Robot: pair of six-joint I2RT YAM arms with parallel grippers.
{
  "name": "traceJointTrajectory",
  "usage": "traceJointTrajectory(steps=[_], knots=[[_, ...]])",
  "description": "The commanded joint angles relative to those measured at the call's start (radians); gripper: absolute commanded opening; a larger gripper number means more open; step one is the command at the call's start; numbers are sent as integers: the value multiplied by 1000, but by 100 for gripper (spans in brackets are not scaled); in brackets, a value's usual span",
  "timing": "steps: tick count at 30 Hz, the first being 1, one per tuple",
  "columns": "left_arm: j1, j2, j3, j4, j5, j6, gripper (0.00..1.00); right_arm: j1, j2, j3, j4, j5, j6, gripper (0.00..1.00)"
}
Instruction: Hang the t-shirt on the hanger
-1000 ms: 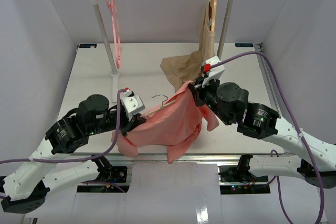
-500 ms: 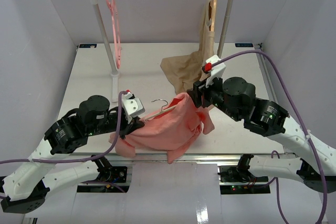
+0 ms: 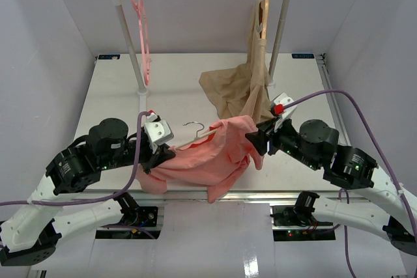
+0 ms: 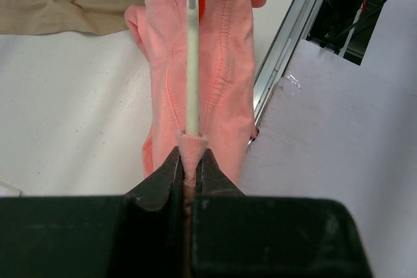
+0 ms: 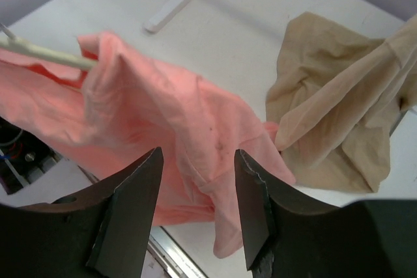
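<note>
Salmon-pink fabric t-shirt (image 3: 208, 157) drapes the thin cream-white triangular hanger (image 4: 191, 63), axis 8-to-2 o'clock from above. Left gripper (image 4: 190, 172) clamps its cloth-covered end. Right gripper (image 5: 197, 155) gapes empty, t-shirt at its 9 o'clock.

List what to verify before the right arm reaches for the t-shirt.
1. Left gripper hold: ok, shut on the hanger end, with t-shirt fabric wrapped round it.
2. Right gripper free: ok, open and empty to the right of the t-shirt.
3. Hook outside the fabric: ok.
4. Hanger's far end inside the t-shirt: cannot tell, hidden.
5. Beige garment apart from the t-shirt: not ok, their edges meet in the right wrist view.
</note>
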Motion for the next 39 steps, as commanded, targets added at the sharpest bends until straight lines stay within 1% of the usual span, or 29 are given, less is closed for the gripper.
traceJointTrajectory(steps=[1, 6, 7, 9, 10, 11, 13, 14, 17, 23, 29, 31, 33, 35, 37, 39], knots=[[3, -19, 50, 18, -2, -16, 0, -2, 5, -51, 53, 4, 11, 54], [3, -25, 53, 10, -5, -18, 0, -2, 19, -68, 96, 91, 9, 53], [3, -27, 53, 9, -3, -17, 0, -2, 29, -63, 96, 102, 8, 49], [3, -31, 51, 6, -1, -14, 0, -3, 55, -45, 88, 128, 9, 21], [3, -32, 47, 4, -1, -12, 0, -2, 59, -36, 83, 152, 12, 13], [2, -35, 40, 2, -3, -9, 0, -2, 65, -23, 78, 172, 14, 8], [3, -42, 30, -6, -8, 6, 0, -2, 70, 11, 59, 217, 8, 8], [3, -44, 19, -13, -21, 12, 0, -2, 76, 23, 52, 255, 4, 8], [2, -30, 10, -46, -97, 10, 0, -2, 84, 72, 43, 282, -22, 8], [3, -47, 31, -31, -12, 16, 0, -4, 110, 123, 14, 299, -49, 8], [3, -67, 47, -15, 29, 15, 0, -14, 123, 88, 7, 277, -41, 8], [3, -68, 45, -11, 32, 13, 0, -14, 122, 72, 7, 258, -36, 9], [3, -65, 40, -14, 36, 15, 0, -16, 119, 71, 5, 238, -34, 22], [3, -62, 28, -10, 37, 15, 0, -14, 105, 88, -5, 217, -35, 38], [3, -62, 20, -5, 45, 16, 0, -14, 94, 103, -16, 210, -37, 46], [3, -60, 10, 5, 65, 18, 0, -16, 74, 140, -50, 188, -37, 52]])
